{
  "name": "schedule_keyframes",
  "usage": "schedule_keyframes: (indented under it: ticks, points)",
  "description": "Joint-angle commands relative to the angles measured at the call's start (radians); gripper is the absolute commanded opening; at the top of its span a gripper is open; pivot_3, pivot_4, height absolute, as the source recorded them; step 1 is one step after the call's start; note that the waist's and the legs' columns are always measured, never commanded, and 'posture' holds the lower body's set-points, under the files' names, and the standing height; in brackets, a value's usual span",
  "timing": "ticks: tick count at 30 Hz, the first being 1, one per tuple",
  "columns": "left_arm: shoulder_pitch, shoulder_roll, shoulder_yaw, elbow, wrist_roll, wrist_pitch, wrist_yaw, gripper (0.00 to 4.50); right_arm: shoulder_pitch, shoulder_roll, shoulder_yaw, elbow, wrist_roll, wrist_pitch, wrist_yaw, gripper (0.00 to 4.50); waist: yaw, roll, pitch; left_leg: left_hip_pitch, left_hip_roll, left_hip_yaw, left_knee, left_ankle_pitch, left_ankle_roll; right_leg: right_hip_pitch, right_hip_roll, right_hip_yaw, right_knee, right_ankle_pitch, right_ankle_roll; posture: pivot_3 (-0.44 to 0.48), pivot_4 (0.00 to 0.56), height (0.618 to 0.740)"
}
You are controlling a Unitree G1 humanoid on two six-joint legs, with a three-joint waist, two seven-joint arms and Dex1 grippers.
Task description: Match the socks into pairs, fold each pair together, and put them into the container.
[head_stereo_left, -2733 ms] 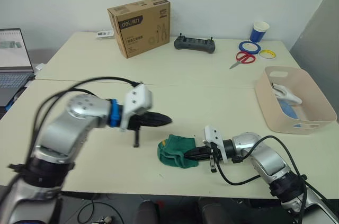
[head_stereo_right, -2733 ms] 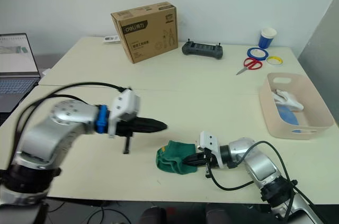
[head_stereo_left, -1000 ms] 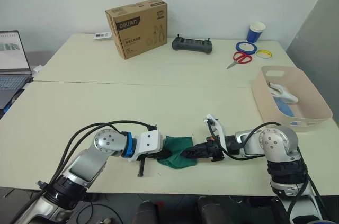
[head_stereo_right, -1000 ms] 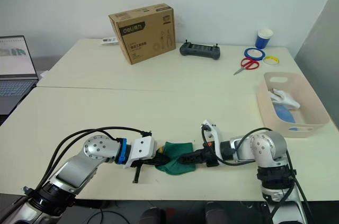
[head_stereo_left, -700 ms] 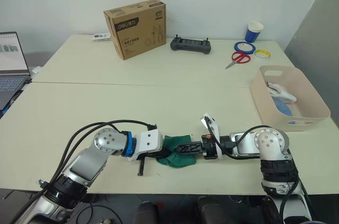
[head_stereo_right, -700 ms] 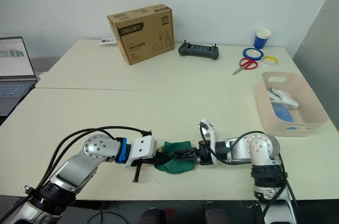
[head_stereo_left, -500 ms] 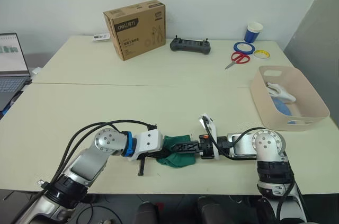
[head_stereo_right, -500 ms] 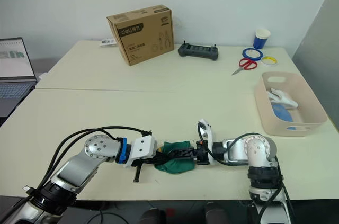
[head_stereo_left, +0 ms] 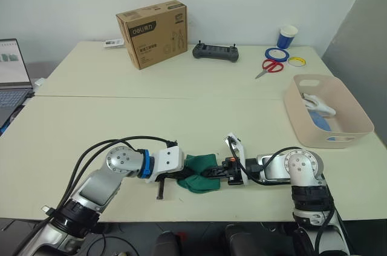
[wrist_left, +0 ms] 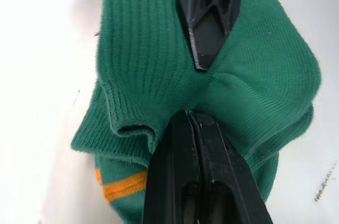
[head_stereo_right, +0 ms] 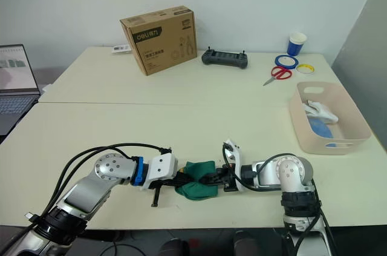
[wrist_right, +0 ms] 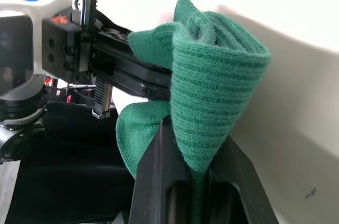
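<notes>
A folded dark green sock bundle with an orange stripe lies near the table's front edge. My left gripper reaches in from the left, shut, its tips pressed into a fold of the bundle. My right gripper comes from the right and is shut on a raised fold of the green sock. The two grippers almost meet over the bundle. The pink-beige container stands at the right edge, holding a white sock and a light blue sock.
At the back stand a brown cardboard box, a black controller, red scissors, tape rolls and a blue cup. A laptop sits at the far left.
My left arm has come down from above the table to the green bundle. My right gripper has stayed close to its place at the bundle, rising slightly.
</notes>
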Motion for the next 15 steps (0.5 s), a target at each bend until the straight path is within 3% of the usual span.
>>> schedule_keyframes:
  ticks: [1, 9, 12, 15]
  points:
    - [0.003, 0.012, 0.106, -0.068, -0.091, 0.079, 0.009, 0.82, 0.003, -0.029, -0.007, -0.017, -0.020, -0.036, 0.007, 0.00, 0.000, 0.000, 0.001, 0.000, 0.000, 0.000, 0.000, 0.000, 0.000, 0.000, 0.000, 0.000, 0.000, 0.000, 0.000, 0.000, 0.150, 0.740]
    - [-0.014, 0.089, 0.337, -0.277, -0.395, 0.373, 0.007, 3.36, 0.003, -0.094, -0.105, -0.141, 0.012, -0.136, 0.008, 0.00, 0.002, -0.002, 0.006, -0.003, -0.001, 0.001, -0.003, 0.000, 0.000, -0.002, -0.002, -0.001, -0.002, -0.001, 0.005, 0.000, 0.150, 0.740]
    - [-0.092, 0.057, 0.365, -0.298, -0.462, 0.448, 0.071, 4.33, -0.022, -0.084, -0.173, -0.192, 0.021, -0.182, -0.032, 0.00, 0.002, -0.003, 0.007, -0.003, -0.001, 0.000, -0.006, 0.000, 0.000, -0.003, -0.002, -0.002, -0.002, -0.001, 0.005, 0.000, 0.150, 0.740]
    - [-0.196, -0.006, 0.362, -0.286, -0.506, 0.501, 0.141, 4.48, -0.006, -0.146, -0.123, -0.260, -0.024, -0.270, -0.006, 0.00, 0.006, -0.004, 0.009, -0.003, -0.001, 0.000, -0.007, 0.000, 0.000, -0.003, -0.001, -0.002, -0.002, -0.001, 0.005, 0.000, 0.150, 0.740]
